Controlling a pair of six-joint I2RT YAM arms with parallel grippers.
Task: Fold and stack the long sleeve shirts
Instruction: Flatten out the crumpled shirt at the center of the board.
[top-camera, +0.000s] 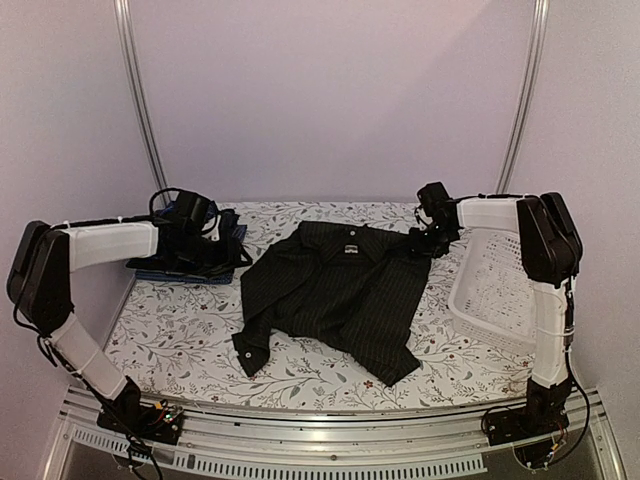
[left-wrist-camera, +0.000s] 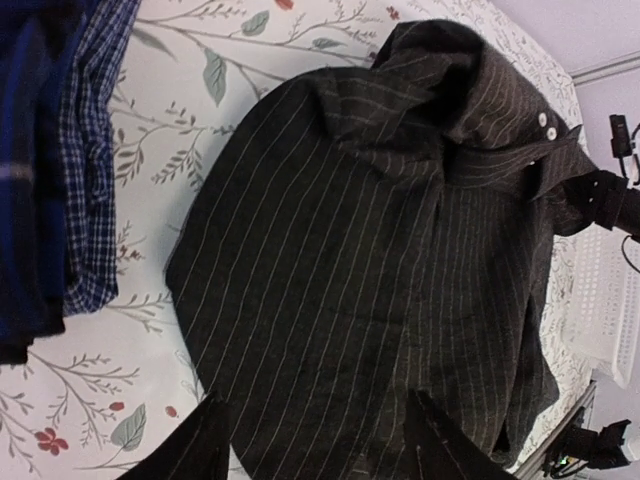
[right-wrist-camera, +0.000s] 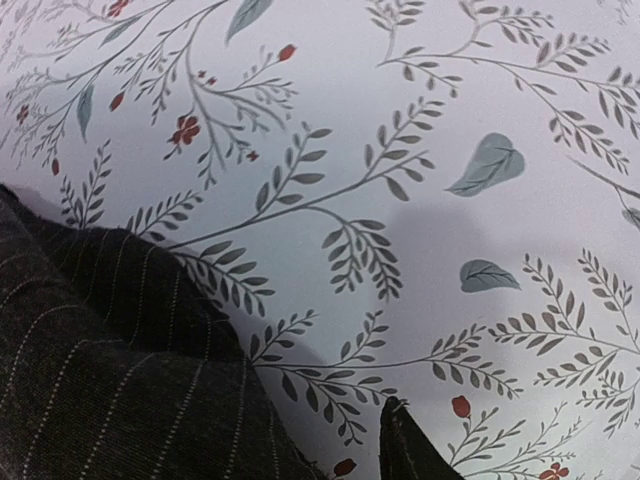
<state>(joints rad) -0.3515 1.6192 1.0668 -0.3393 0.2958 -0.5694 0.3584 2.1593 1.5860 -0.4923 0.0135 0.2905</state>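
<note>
Left wrist: left hand (left-wrist-camera: 317, 398) spread, empty, pinstripe shirt (left-wrist-camera: 380, 230) just beneath; right hand (top-camera: 422, 242) state unclear.

Plaid shirt (left-wrist-camera: 90, 150) cropped by L wrist view's edge.

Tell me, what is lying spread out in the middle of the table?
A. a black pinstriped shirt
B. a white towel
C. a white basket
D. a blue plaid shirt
A: the black pinstriped shirt lies opened out in the middle, while the blue plaid shirt sits off to the left and the white basket to the right.
</note>
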